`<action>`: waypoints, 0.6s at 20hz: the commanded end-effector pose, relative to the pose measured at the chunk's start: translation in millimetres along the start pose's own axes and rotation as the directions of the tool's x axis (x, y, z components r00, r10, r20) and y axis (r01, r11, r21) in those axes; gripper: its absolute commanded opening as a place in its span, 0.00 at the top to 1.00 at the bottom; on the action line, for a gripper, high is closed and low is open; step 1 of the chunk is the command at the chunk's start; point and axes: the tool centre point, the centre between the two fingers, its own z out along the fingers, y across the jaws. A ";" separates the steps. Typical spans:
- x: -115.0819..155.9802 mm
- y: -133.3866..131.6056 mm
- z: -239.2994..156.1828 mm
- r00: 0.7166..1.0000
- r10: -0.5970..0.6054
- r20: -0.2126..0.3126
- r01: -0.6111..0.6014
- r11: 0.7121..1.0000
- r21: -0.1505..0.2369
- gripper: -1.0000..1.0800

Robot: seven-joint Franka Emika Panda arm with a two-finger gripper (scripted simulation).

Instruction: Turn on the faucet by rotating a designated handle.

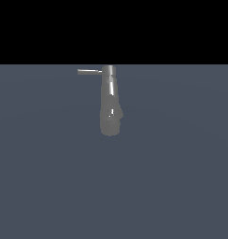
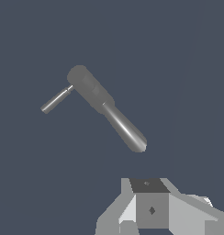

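In the wrist view, nearest the camera, part of the gripper (image 2: 150,209) showed as grey and white blocks at the frame's edge. Its fingertips were out of frame, so whether the jaws stood wide or narrow could not be told; nothing appeared to be held. The arm did not appear in the exterior view at all.

Well apart from that hardware, with bare grey-blue floor (image 2: 49,183) between, lay the faucet (image 2: 107,110). Its long axis ran diagonally across the wrist picture, one rounded end pointing roughly toward the gripper and the other end away. The handle (image 2: 56,101) projected sideways from that farther end, so the coming move would likely mean reaching past the column's near end to the slim rod (a judgement, not a thing seen).

In the exterior view the faucet (image 1: 110,100) was a grey metallic column on the floor (image 1: 181,186), its wider, lumpy end nearer the camera. The handle (image 1: 89,71) was a thin, short rod, far slimmer than the column, sticking out toward the exterior view's left from the narrow far end.
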 end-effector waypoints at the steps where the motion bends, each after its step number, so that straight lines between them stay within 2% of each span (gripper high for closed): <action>1: 11.9 -15.4 9.6 0.998 0.060 0.004 -0.060 0.998 -0.003 1.00; 6: 33.9 -45.6 32.2 0.984 0.175 0.009 -0.175 0.984 -0.014 1.00; 12: 57.3 -81.3 65.3 0.951 0.310 0.009 -0.310 0.950 -0.029 1.00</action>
